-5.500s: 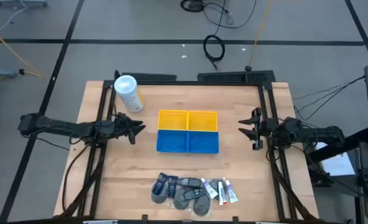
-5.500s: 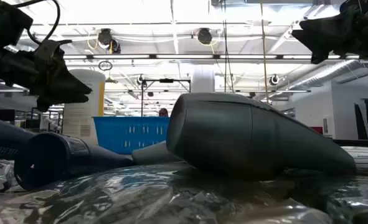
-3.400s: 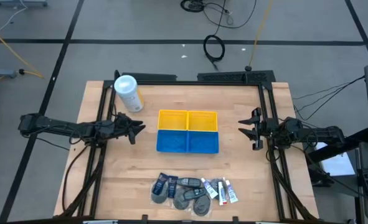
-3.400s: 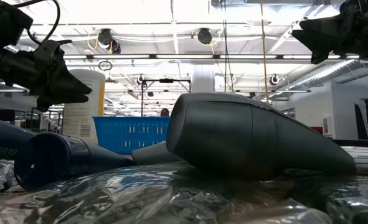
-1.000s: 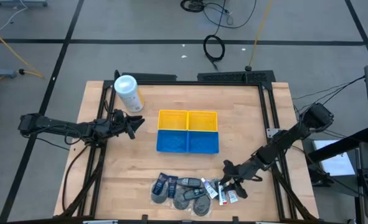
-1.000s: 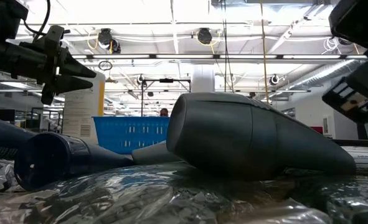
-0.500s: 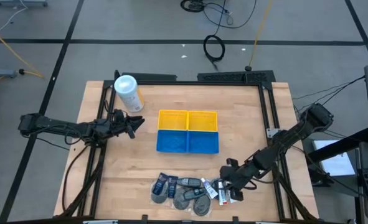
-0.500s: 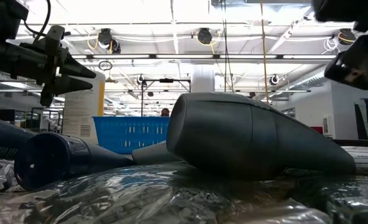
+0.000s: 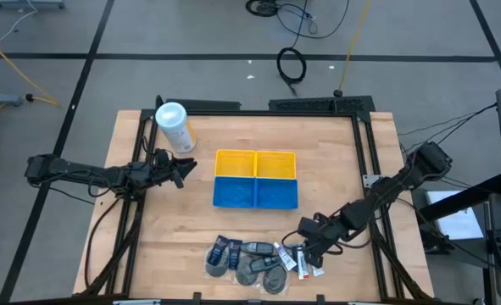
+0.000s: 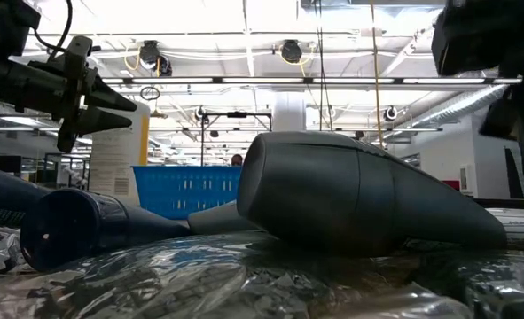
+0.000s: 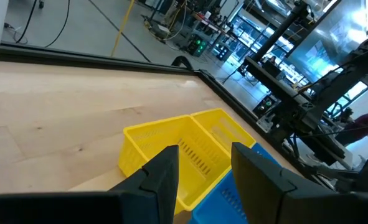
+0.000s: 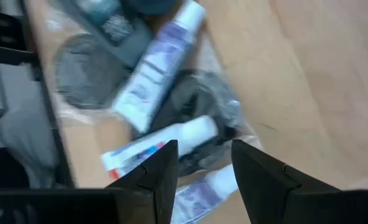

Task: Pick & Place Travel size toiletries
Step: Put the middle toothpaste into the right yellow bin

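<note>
Toiletries (image 9: 263, 258) beneath right end effector (image 9: 302, 246)

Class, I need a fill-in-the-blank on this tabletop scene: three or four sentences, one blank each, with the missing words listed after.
1. The yellow tray touches a tray coloured ____.
2. The right gripper hangs open over the ____ end of the toiletries pile.
3. The white canister stands nearest the ____ gripper.
4. The left gripper holds ____.

Missing words: blue; right; left; nothing
</note>
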